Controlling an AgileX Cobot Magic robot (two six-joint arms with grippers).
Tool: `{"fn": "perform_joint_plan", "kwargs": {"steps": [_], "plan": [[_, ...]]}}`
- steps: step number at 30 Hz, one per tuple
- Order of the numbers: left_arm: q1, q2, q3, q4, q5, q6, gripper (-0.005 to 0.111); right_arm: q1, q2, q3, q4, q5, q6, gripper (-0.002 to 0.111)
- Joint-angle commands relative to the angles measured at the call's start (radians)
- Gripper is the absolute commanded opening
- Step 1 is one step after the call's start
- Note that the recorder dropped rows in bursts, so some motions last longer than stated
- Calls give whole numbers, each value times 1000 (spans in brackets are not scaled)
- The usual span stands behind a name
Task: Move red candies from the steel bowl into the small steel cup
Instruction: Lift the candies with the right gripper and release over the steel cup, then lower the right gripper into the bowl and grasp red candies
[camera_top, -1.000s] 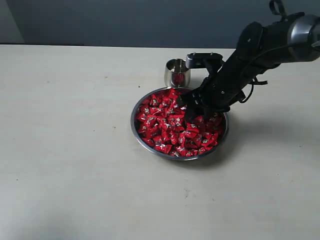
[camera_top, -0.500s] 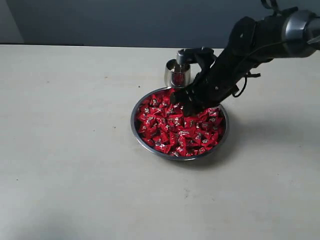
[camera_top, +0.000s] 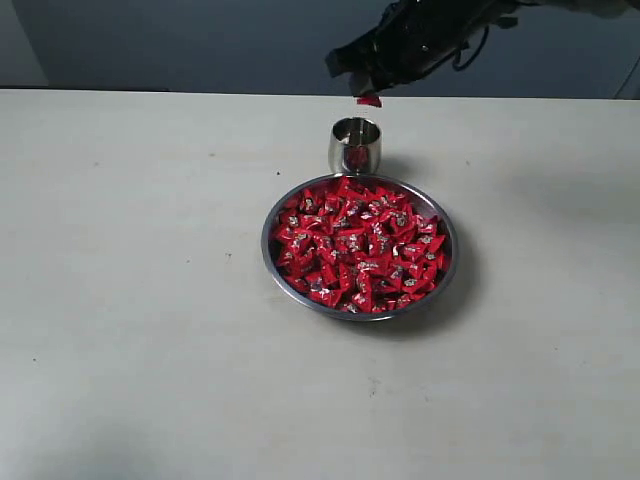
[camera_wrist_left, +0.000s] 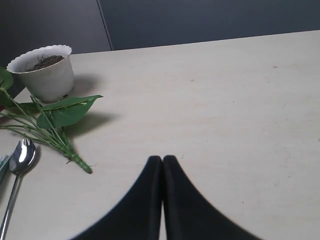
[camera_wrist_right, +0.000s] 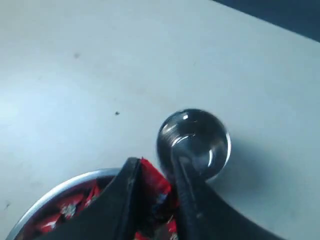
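Our right fingers (camera_wrist_right: 127, 190) pinch one red candy (camera_top: 369, 100) above the small steel cup (camera_top: 355, 146), not released yet. Steel bowl (camera_top: 264, 240) on the table (camera_top: 150, 300) heaped full; most of job remains. Left fingers (camera_wrist_left: 145, 195) pressed together, idle.

White pot (camera_wrist_left: 45, 77), leafy green sprig (camera_wrist_left: 67, 110), spoon (camera_wrist_left: 22, 156) — all on pale table (camera_wrist_left: 225, 100)

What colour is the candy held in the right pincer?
Shiny red; the candy shows best in the right wrist view.
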Motion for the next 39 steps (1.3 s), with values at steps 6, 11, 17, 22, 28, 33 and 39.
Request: {"fn": "perform_joint_plan", "kwargs": {"steps": [6, 11, 17, 22, 28, 33, 39], "plan": [[-1, -4, 6, -3, -6, -4, 0, -28, 270, -272, 7, 30, 1, 1], [-1, -4, 6, -3, -6, -4, 0, -23, 325, -310, 19, 51, 1, 14], [-1, -4, 6, -3, -6, -4, 0, -23, 304, -310, -13, 103, 1, 53], [-1, -4, 6, -3, -6, -4, 0, -25, 222, -310, -28, 222, 12, 50], [-1, -4, 6, -3, -6, -4, 0, -14, 84, -100, -33, 306, 27, 50], [-1, -4, 6, -3, -6, -4, 0, 7, -85, 219, -12, 159, 14, 50], [-1, -4, 6, -3, -6, -4, 0, 100, -165, 437, 79, -8, -53, 50]]}}
